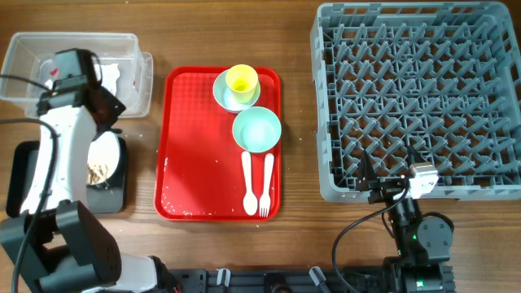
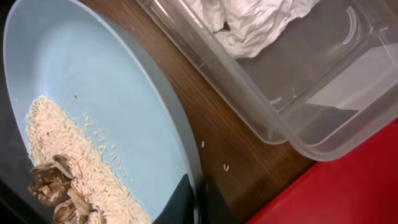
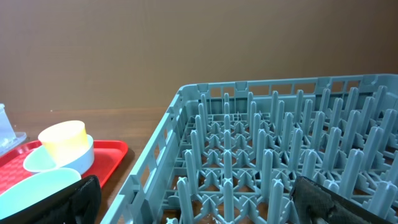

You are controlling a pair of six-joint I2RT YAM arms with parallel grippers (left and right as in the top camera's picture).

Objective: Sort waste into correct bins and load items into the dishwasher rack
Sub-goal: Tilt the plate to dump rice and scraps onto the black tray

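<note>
L gripper (image 2: 196, 204) is clamped on the rim of the round plate (image 2: 93, 87), w/ fingers pressed together on the edge, one on either side. The plate is held tilted over the shallow black tray (image 1: 23, 175), apparently so the waste can slide off. Brownish food scraps (image 2: 53, 190) and pale rice-like crumbs (image 2: 62, 140) are gathered at the low side, on the plate and not yet tipped out. The rim grip is judged sensible: fingers are clear of most of the food and the plate can be angled freely. A few stray grains are seen on the table (image 2: 239, 140) betw. the plate and the clear plastic box (image 2: 298, 118). A crumpled white napkin (image 2: 249, 22) lies in that box, so paper waste looks sorted. The box sits just beside the black tray.

R gripper (image 3: 199, 208) is held at the near edge of the dishwasher rack (image 1: 415, 98), fingers wide apart, nothing betw. them. It is prob. placed there ready for dishes; no item is seen in the rack.

On the red serving tray (image 1: 187, 146), the small yellow cup (image 1: 242, 79) is nested in the pale blue bowl (image 1: 221, 94). The mint green bowl (image 1: 257, 129) is just beside it. The white spoon (image 1: 248, 183) and fork (image 1: 266, 185) are laid side by side below. All are well apart from both arms.

Step judged: scraps being emptied, loading not begun. Risk: crumbs could be spilled past the tray's edge if the tilt is rushed.
</note>
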